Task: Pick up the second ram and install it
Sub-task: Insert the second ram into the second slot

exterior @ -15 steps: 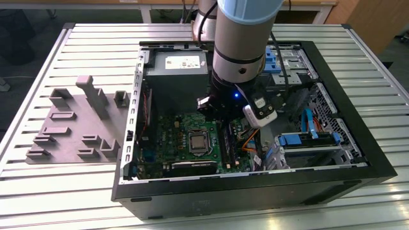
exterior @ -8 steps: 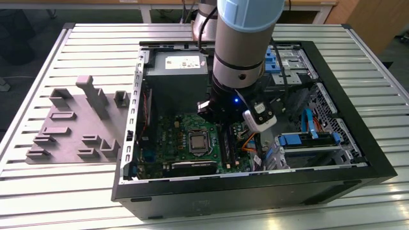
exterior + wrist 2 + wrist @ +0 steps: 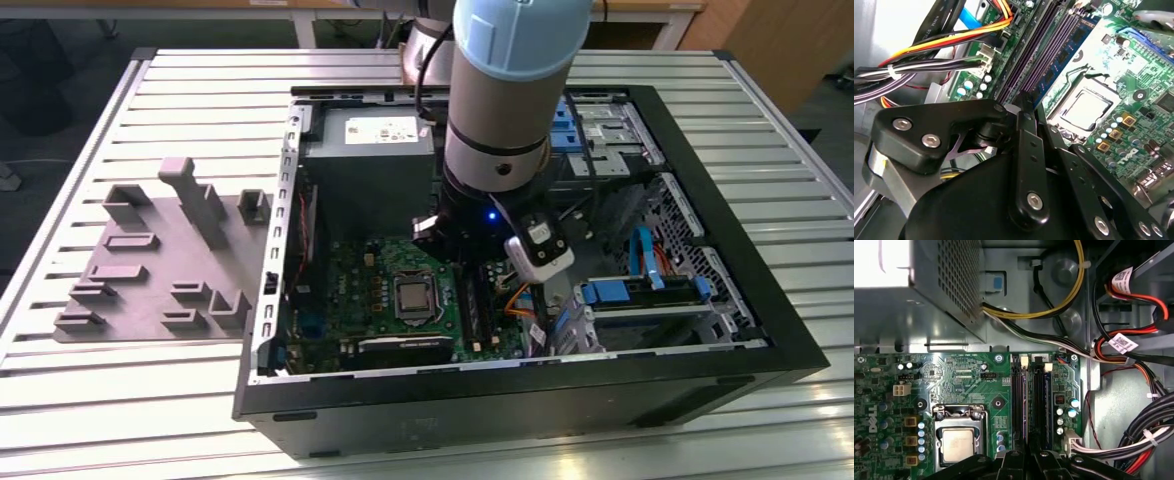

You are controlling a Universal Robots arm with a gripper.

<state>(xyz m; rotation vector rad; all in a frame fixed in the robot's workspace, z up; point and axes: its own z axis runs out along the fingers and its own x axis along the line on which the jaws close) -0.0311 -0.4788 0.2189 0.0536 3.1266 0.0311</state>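
Reaching down into the open computer case (image 3: 747, 330), the arm (image 3: 514, 90) has its end effector (image 3: 1026, 102) low over the green motherboard (image 3: 380, 265), right at the bank of long memory slots (image 3: 1029, 400). In the second wrist view the black linkages converge to a narrow tip with the fingers (image 3: 1024, 112) drawn close together over one end of a slot, and in the first wrist view the same tip (image 3: 1029, 452) meets the slot bank. Whether the fingers grip anything or merely press down I cannot tell, since the contact point is hidden behind the linkages.

The second ram (image 3: 1066, 50) appears as a dark stick with bluish labels standing on edge in the slot bank beside the processor socket (image 3: 1084, 107); in the first wrist view it reads as a dark strip (image 3: 1037, 405) between the slot rails. How fully it is seated is hard to judge.

The case lies on its side on a counter (image 3: 160, 400) of ribbed aluminium slats. A grey moulded fixture (image 3: 160, 260) with upright posts sits on the counter toward the exterior view's left, just beside the case. Inside the case are a grey power supply (image 3: 367, 150), bundled cables (image 3: 1124, 350) and blue drive brackets (image 3: 627, 292).

The gripper's body blocks the fingertips in the exterior view.
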